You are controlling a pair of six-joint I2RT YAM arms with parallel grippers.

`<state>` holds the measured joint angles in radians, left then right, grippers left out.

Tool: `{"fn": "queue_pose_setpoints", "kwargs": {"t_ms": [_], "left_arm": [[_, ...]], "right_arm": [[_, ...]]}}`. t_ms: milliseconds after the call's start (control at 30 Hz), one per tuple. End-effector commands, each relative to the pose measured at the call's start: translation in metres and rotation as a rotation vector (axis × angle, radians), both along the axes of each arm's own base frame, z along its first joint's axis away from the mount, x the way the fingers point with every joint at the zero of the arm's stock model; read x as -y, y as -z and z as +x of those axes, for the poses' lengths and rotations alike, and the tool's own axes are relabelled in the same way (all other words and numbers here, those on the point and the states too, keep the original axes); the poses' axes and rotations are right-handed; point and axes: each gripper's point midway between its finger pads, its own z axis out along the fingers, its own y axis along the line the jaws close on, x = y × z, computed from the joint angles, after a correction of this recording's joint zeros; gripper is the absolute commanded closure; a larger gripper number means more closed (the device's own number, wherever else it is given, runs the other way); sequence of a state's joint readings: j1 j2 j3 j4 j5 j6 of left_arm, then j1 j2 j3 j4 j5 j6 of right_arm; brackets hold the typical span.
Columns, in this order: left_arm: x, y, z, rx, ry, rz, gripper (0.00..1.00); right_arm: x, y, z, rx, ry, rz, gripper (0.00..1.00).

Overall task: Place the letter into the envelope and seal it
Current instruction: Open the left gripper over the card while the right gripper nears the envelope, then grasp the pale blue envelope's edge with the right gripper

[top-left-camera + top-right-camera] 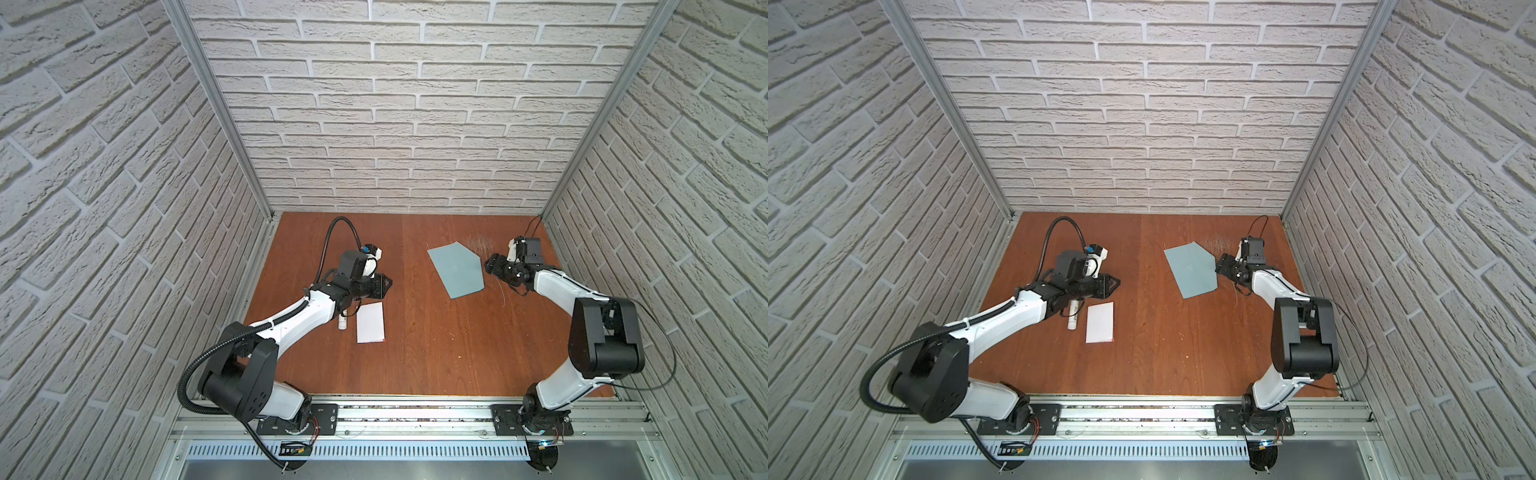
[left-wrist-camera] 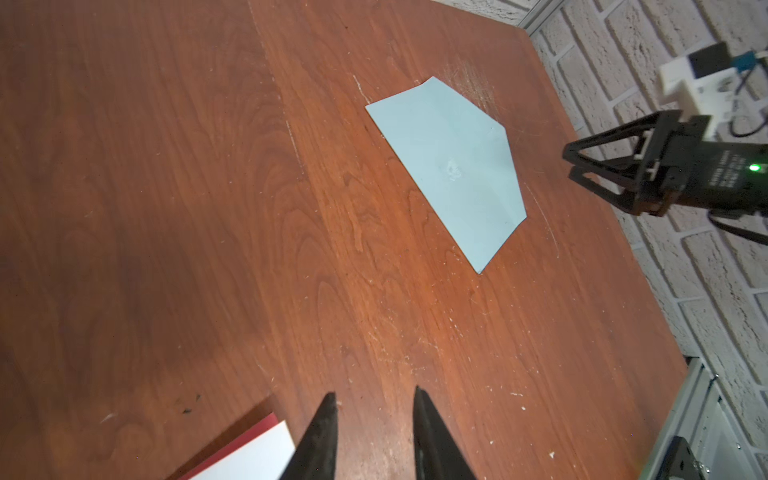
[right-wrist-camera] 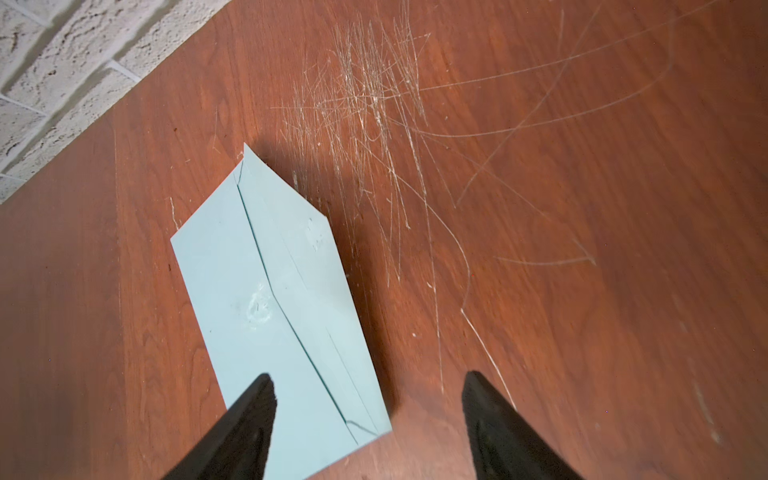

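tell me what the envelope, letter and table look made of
Envelope: thin matte paper, judging by its sharp creases and flat glued seams.
Letter: probably card, with a plain white face and a red edge strip; too small to judge the finish.
Table: wood or wood-look laminate, with reddish-brown grain, a faint sheen and pale scratches.

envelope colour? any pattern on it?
The envelope is light blue-grey and plain, with no printed pattern. It shows best in the right wrist view.
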<state>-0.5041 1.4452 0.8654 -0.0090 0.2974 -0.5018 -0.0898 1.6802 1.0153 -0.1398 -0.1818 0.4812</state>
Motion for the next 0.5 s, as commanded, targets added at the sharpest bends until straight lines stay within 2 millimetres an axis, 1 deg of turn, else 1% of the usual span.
{"fn": "queue_pose_setpoints", "kwargs": {"t_ms": [0, 133, 233, 333, 467], "left_arm": [[0.022, -0.027, 0.017, 0.098, 0.038, -0.087, 0.68], [0.03, -0.025, 0.021, 0.099, 0.063, -0.098, 0.68], [0.034, -0.029, 0.024, 0.108, 0.076, -0.095, 0.67], [0.035, -0.034, 0.027, 0.123, 0.081, -0.095, 0.67], [0.035, -0.038, 0.028, 0.136, 0.079, -0.1, 0.67]], "right_arm": [[-0.005, -0.012, 0.026, 0.083, -0.032, 0.055, 0.29], [-0.005, 0.001, 0.039, 0.066, -0.044, 0.07, 0.31], [-0.007, 0.011, 0.048, 0.055, -0.068, 0.089, 0.32], [-0.011, 0.019, 0.054, 0.049, -0.102, 0.104, 0.37], [-0.019, 0.024, 0.06, 0.048, -0.132, 0.147, 0.43]]}}
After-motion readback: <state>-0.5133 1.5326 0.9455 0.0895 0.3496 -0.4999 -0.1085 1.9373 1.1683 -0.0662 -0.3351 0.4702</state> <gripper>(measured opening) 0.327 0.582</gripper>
